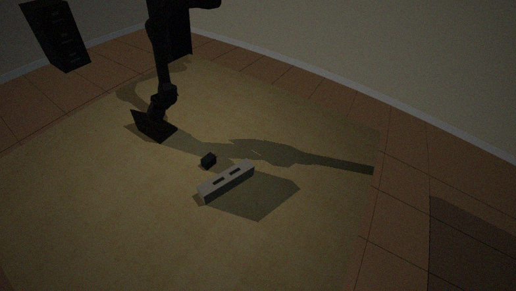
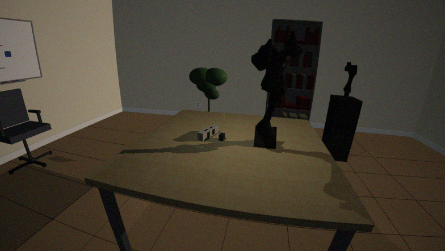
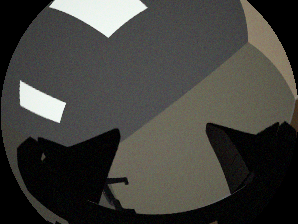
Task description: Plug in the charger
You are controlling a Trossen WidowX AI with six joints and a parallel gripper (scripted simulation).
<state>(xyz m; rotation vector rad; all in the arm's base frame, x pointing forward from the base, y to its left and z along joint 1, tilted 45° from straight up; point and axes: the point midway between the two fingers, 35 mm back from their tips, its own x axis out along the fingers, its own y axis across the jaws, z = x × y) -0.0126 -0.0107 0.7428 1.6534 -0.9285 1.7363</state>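
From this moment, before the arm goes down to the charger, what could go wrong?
1. The charger is small and dark and lies partly in shadow close beside the power strip; the wide-open gripper might bump the strip while descending.
2. The gripper is raised high, its wrist view showing only ceiling and wall, so the approach is long and could drift off line.
3. The strip lies loose on the table; a tilted push might slide it instead of opening the shutter.

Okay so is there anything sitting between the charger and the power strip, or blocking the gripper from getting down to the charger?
Nothing visible does. The charger lies on the table just beside the power strip, with only bare surface between them. The gripper is open, raised high and pointing toward ceiling and wall, with only open air between it and the charger.
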